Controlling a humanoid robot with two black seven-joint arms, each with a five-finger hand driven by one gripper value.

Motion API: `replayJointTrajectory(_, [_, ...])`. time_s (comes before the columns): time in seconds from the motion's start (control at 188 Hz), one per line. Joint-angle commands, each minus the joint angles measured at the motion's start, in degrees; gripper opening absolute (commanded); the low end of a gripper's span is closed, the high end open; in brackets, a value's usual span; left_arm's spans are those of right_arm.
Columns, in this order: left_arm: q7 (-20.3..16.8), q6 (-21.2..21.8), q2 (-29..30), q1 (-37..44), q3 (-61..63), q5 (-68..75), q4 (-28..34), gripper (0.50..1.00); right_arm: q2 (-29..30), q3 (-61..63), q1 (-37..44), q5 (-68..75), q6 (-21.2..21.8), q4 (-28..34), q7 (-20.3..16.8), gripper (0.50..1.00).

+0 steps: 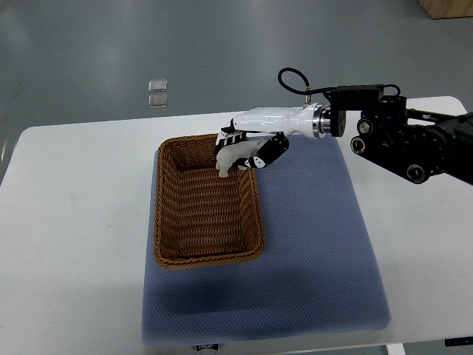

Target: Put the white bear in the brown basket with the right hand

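Observation:
The brown wicker basket [208, 251] stands on the left part of a blue mat, its long side running away from me. My right hand [244, 148] reaches in from the right and hovers over the basket's far right corner. Its fingers are curled on the white bear [230, 156], which hangs partly below the hand, over the basket's rim. The bear is held above the basket floor, not resting on it. My left arm is out of view.
The blue mat [318, 244] lies on a white table [66, 244]. The right arm's black forearm [406, 144] stretches over the table's far right. Two small clear items [157, 92] lie on the grey floor beyond the table.

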Motion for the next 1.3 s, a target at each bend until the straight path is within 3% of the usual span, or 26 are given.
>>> replayJointTrajectory(0.0, [0.0, 0.0, 0.0, 0.0, 0.0, 0.0, 0.0, 1.0, 3.1, -0.7, 0.8, -0.1, -0.4, -0.2, -0.4, 0.5])
replayJointTrajectory(0.239, [0.0, 0.0, 0.0, 0.0, 0.0, 0.0, 0.0, 1.0, 9.5, -4.0, 2.1, -0.1, -0.8, -4.6, -0.7, 0.5])
replayJointTrajectory(0.462, [0.0, 0.0, 0.0, 0.0, 0.0, 0.0, 0.0, 1.0, 10.7, -6.1, 1.7, -0.3, -2.2, -6.0, -0.9, 0.5])
replayJointTrajectory(0.489, [0.0, 0.0, 0.0, 0.0, 0.0, 0.0, 0.0, 1.0, 10.7, -6.1, 1.7, -0.3, -2.6, -6.0, -1.1, 0.598])
replayJointTrajectory(0.494, [0.0, 0.0, 0.0, 0.0, 0.0, 0.0, 0.0, 1.0, 10.7, -6.1, 1.7, -0.3, -2.6, -6.0, -1.1, 0.599])
replayJointTrajectory(0.5, [0.0, 0.0, 0.0, 0.0, 0.0, 0.0, 0.0, 1.0, 10.7, -6.0, 1.7, -0.3, -2.7, -6.0, -1.0, 0.637])
replayJointTrajectory(0.505, [0.0, 0.0, 0.0, 0.0, 0.0, 0.0, 0.0, 1.0, 10.7, -6.0, 1.7, -0.3, -2.7, -6.0, -1.0, 0.637])
replayJointTrajectory(0.51, [0.0, 0.0, 0.0, 0.0, 0.0, 0.0, 0.0, 1.0, 10.7, -6.0, 1.7, -0.3, -2.9, -6.0, -1.1, 0.68])
replayJointTrajectory(0.516, [0.0, 0.0, 0.0, 0.0, 0.0, 0.0, 0.0, 1.0, 10.7, -6.0, 1.7, -0.3, -2.9, -6.0, -1.1, 0.68])
replayJointTrajectory(0.521, [0.0, 0.0, 0.0, 0.0, 0.0, 0.0, 0.0, 1.0, 10.7, -6.0, 1.7, -0.3, -3.0, -6.0, -1.1, 0.723])
replayJointTrajectory(0.526, [0.0, 0.0, 0.0, 0.0, 0.0, 0.0, 0.0, 1.0, 10.7, -6.0, 1.7, -0.3, -3.0, -6.0, -1.1, 0.723])
replayJointTrajectory(0.531, [0.0, 0.0, 0.0, 0.0, 0.0, 0.0, 0.0, 1.0, 10.7, -6.0, 1.7, -0.3, -3.2, -6.0, -1.0, 0.764])
replayJointTrajectory(0.537, [0.0, 0.0, 0.0, 0.0, 0.0, 0.0, 0.0, 1.0, 10.7, -6.0, 1.7, -0.3, -3.2, -6.0, -1.0, 0.764])
replayJointTrajectory(0.553, [0.0, 0.0, 0.0, 0.0, 0.0, 0.0, 0.0, 1.0, 10.7, -5.9, 1.7, -0.3, -3.3, -6.0, -1.1, 0.829])
replayJointTrajectory(0.616, [0.0, 0.0, 0.0, 0.0, 0.0, 0.0, 0.0, 1.0, 10.7, -5.7, 1.7, 0.1, -3.5, -6.0, -1.0, 0.893])
replayJointTrajectory(0.909, [0.0, 0.0, 0.0, 0.0, 0.0, 0.0, 0.0, 1.0, 9.1, -2.0, 1.3, 3.7, -4.1, -6.1, -1.0, 0.915])
replayJointTrajectory(1.121, [0.0, 0.0, 0.0, 0.0, 0.0, 0.0, 0.0, 1.0, 6.8, 2.5, 0.3, 16.0, -1.8, -7.0, -1.4, 0.913])
replayJointTrajectory(1.297, [0.0, 0.0, 0.0, 0.0, 0.0, 0.0, 0.0, 1.0, 4.6, 2.5, -0.5, 36.0, 1.5, -8.4, -7.2, 0.913])
